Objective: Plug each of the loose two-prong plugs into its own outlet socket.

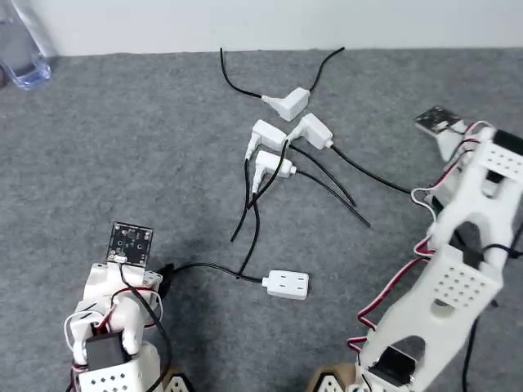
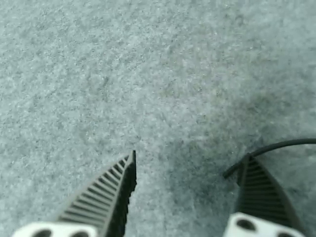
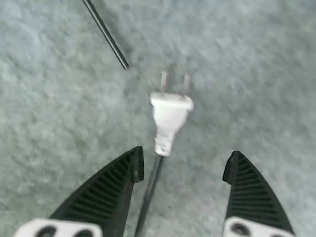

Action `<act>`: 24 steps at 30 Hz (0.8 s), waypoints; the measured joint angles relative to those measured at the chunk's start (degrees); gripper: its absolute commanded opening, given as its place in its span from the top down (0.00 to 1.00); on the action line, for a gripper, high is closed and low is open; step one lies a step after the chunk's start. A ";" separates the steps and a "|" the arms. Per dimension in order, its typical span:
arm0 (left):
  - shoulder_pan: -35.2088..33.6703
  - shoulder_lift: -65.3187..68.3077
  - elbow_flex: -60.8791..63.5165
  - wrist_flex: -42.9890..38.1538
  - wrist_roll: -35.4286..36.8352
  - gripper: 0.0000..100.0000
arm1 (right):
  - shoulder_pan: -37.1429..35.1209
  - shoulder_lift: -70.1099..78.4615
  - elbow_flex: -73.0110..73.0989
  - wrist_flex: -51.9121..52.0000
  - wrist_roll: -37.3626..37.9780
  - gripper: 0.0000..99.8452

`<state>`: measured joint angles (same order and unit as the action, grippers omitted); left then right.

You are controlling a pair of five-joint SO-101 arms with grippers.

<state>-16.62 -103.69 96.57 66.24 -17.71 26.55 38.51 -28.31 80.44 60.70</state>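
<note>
right jaws wide open, holding nothing. a white two-prong plug [image 3: 170,116] lies flat on the grey bench [image 3: 256,59] between them, untouched, prongs pointing away from the arm, its cord [image 3: 148,192] running back under the wrist. a loose black cord end [image 3: 106,34] lies just beyond. left jaws also wide open & empty, low over bare felt. a black cable [image 2: 281,144] passes right at one jaw tip; touching or not, can't tell.

high view: white socket block [image 1: 288,283] sits mid-bench near the left arm [image 1: 114,327], its cable curving back toward that arm. four more white plugs [image 1: 274,166] cluster further up, well apart from the block.

handling, my guess: plug is light, hard, smooth plastic, so it'll skid or twist if pinched off-centre, & the cord looks stiff enough to swing it. best hold is prob across the flat body just behind the prongs, not on the cord or prongs. the block looks light too & likely slides when pushed, so it needs bracing w/ the other arm.
</note>
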 measured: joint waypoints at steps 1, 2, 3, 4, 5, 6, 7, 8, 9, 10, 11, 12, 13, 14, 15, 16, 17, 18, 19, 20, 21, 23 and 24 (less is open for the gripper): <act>0.18 0.00 0.00 0.00 0.00 0.69 | -0.26 0.62 0.00 -0.26 -0.09 0.73; 0.35 0.00 0.00 0.00 0.00 0.69 | -0.53 1.23 0.00 -0.70 -0.18 0.73; 0.35 0.00 0.00 0.00 0.00 0.69 | -0.62 1.76 0.00 -1.41 -0.79 0.73; 0.35 0.00 0.00 0.00 0.00 0.69 | -0.70 2.29 0.00 -1.93 -1.32 0.73; 0.35 0.00 0.00 0.00 0.00 0.69 | -0.70 2.81 0.00 -2.29 -1.67 0.73; 0.35 0.00 0.00 0.00 0.00 0.69 | -0.70 3.16 0.00 -2.46 -1.93 0.73; 0.35 0.00 0.00 0.00 0.00 0.69 | -0.79 3.60 0.00 -2.64 -1.93 0.73; 0.35 0.00 0.00 0.00 0.00 0.69 | -0.79 3.96 0.00 -2.81 -2.11 0.74; 0.35 0.00 0.00 0.00 0.00 0.69 | -0.79 4.22 0.00 -2.81 -2.11 0.75; 0.35 0.00 0.00 0.00 0.00 0.69 | -0.79 4.48 0.00 -2.99 -2.11 0.77; 0.35 0.00 0.00 0.00 0.00 0.69 | -0.79 4.92 0.00 -3.16 -2.11 0.80; 0.35 0.00 0.00 0.00 0.00 0.69 | -0.79 5.36 0.00 -3.25 -2.11 0.83; 0.35 0.00 0.00 0.00 0.00 0.69 | -0.79 5.80 0.00 -3.25 -2.11 0.87; 0.35 0.00 0.00 0.00 0.00 0.69 | -0.79 6.07 -0.09 -3.52 -2.11 0.89; 0.35 0.00 0.00 0.00 0.00 0.69 | -0.79 6.24 -0.26 -3.78 -2.11 0.91; 0.35 0.00 0.00 0.00 0.00 0.69 | -0.79 6.51 -0.79 -4.13 -2.11 0.91; 0.35 0.00 0.00 0.00 0.00 0.69 | -0.79 6.77 -1.23 -4.57 -2.11 0.91; 0.35 0.00 0.00 0.00 0.00 0.69 | -0.79 6.95 -1.49 -5.01 -2.11 0.90; 0.35 0.00 0.00 0.00 0.00 0.69 | -0.79 6.95 -1.67 -5.27 -2.11 0.89; 0.35 0.00 0.00 0.00 0.00 0.69 | -0.79 6.95 -1.67 -5.36 -2.11 0.88; 0.35 0.00 0.00 0.00 0.00 0.69 | -0.79 6.95 -1.67 -5.36 -2.11 0.86; 0.35 0.00 0.00 0.00 0.00 0.69 | -0.79 6.95 -1.67 -5.19 -2.11 0.85; 0.35 0.00 0.00 0.00 0.00 0.69 | -0.88 6.95 -1.67 -5.19 -2.11 0.84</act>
<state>-16.26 -103.69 96.57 66.24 -17.71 25.67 45.45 -29.98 75.25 58.59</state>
